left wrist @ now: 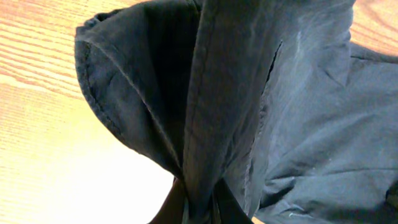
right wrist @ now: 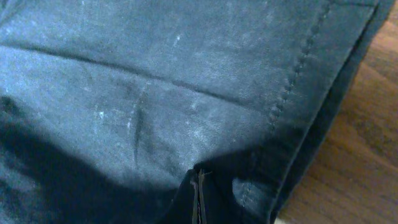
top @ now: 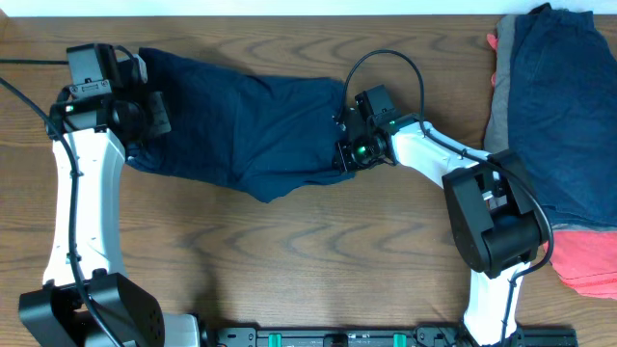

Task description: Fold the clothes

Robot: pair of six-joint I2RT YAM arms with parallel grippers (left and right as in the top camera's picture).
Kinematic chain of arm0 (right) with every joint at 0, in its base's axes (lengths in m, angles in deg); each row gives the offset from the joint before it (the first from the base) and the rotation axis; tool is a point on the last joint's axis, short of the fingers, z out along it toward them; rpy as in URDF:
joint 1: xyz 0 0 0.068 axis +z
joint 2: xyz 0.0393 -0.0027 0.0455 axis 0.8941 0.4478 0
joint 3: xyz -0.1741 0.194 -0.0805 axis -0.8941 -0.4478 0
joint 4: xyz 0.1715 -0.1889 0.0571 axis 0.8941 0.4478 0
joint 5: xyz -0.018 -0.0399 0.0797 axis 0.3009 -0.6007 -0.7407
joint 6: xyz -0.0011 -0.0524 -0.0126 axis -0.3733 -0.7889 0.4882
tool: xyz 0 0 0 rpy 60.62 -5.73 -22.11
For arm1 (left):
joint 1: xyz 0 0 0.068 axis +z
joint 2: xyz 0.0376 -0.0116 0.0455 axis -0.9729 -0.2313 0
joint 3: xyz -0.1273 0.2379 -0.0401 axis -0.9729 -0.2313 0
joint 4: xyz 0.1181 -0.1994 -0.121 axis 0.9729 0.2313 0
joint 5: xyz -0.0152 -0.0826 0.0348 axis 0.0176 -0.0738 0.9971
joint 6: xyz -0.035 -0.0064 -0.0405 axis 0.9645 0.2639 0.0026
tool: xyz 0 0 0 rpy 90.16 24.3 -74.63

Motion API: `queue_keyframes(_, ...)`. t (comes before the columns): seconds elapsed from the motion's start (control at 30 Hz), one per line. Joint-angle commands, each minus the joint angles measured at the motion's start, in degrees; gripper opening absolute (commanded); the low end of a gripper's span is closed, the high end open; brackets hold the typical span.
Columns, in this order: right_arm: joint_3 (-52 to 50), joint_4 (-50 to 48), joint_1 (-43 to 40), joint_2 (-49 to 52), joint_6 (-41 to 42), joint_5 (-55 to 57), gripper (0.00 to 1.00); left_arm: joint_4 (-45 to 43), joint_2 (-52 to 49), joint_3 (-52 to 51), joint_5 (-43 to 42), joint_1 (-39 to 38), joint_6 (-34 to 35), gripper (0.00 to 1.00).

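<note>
Wood-grain table [top: 318,260], seen from above: a pair of navy shorts [top: 241,120] lies stretched between the left claw [top: 149,114] and the right claw [top: 343,145], filling the whole span from one to the other.

In the left wrist view, the left claw [left wrist: 199,208] is clamped on a raised fold of the shorts [left wrist: 298,112]. The cloth rises from its tips in a narrow ridge and spreads away to one side, with bare tabletop showing on the other.

In the right wrist view, the right claw [right wrist: 198,202] has its tips drawn tight together on the dark cloth [right wrist: 155,93] at the garment's edge. A stitched hem [right wrist: 298,81] runs just beside the tips, at the line where fabric meets wood.

Well apart from the right claw, on the side facing away from the shorts, a pile of clothes [top: 559,106] sits at the table's end. A navy garment lies on top, a grey layer [top: 499,116] shows at the edge nearer the claw, and a coral-red piece [top: 588,260] sticks out at the near end of the pile.
</note>
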Motion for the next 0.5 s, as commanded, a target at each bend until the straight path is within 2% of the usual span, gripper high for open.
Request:
queue_keyframes(0.0,-1.0,-0.6,-0.5,-1.0,1.0,1.7,0.01,-0.6,-0.3,1.6,0.2,-0.5,-0.1,0.06)
queue_keyframes(0.27,-0.2,-6.5,-2.4,-2.2,2.9,0.2,0.01,-1.2,-0.3,1.6,0.2,-3.2,-0.1,0.06)
queue_keyframes(0.47,-0.2,-8.5,-2.5,-0.3,2.9,4.2,0.01,-1.3,-0.3,1.6,0.2,-4.3,0.1,0.06)
